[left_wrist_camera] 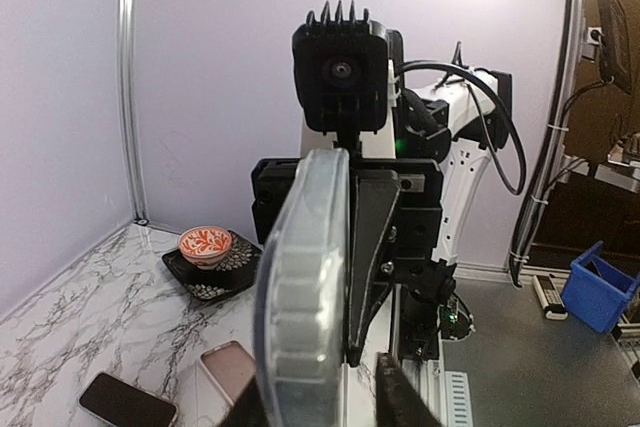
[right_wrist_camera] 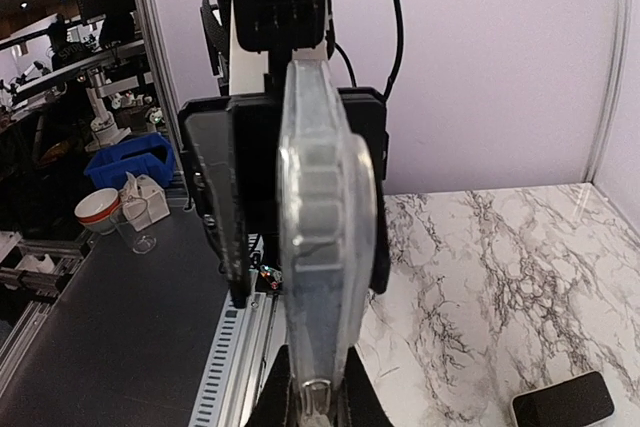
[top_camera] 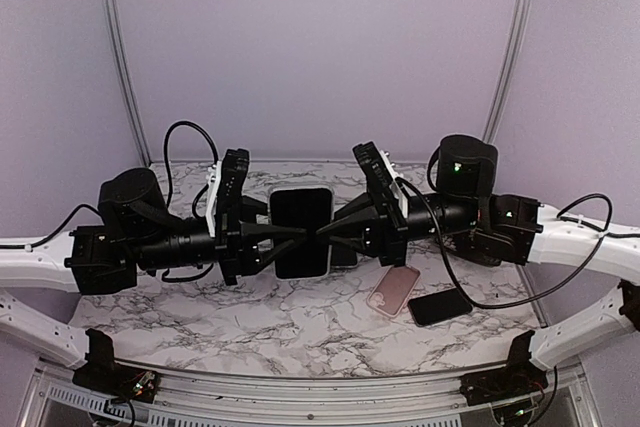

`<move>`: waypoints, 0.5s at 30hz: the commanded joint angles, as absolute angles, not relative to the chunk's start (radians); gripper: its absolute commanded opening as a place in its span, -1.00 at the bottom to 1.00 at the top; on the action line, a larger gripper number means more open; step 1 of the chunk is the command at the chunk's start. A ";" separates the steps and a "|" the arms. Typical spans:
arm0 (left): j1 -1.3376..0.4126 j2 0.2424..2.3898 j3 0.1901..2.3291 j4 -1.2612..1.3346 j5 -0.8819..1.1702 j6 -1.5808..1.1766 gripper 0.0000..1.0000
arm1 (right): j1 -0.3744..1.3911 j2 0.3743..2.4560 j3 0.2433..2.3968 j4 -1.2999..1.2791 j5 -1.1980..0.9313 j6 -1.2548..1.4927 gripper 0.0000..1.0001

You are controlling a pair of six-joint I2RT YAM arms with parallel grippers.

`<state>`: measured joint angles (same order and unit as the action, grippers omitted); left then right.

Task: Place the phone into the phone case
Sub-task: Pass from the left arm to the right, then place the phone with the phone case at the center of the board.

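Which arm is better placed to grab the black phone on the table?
Probably the right: the black phone and pink case lie on its side of the table, near the right end effector; the left end effector is across the cased phone.

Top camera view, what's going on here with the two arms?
The two arms hold a clear phone case, dark phone inside, above the marble table. Left gripper and right gripper pinch it from opposite sides; the left's grip looks uncertain. A pink phone case and another black phone lie below.
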<state>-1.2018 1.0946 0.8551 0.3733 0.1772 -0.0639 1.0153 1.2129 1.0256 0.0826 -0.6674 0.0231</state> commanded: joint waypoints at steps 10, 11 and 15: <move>-1.054 1.003 0.860 -0.136 -0.723 -0.442 0.98 | 0.893 1.480 1.099 0.084 -0.448 0.499 -1.00; -1.029 0.994 0.848 -0.163 -0.706 -0.476 0.98 | 0.893 1.522 1.109 0.093 -0.462 0.541 -1.00; -0.977 0.947 0.783 -0.159 -0.633 -0.531 0.98 | 0.892 1.652 1.113 0.164 -0.531 0.698 -1.00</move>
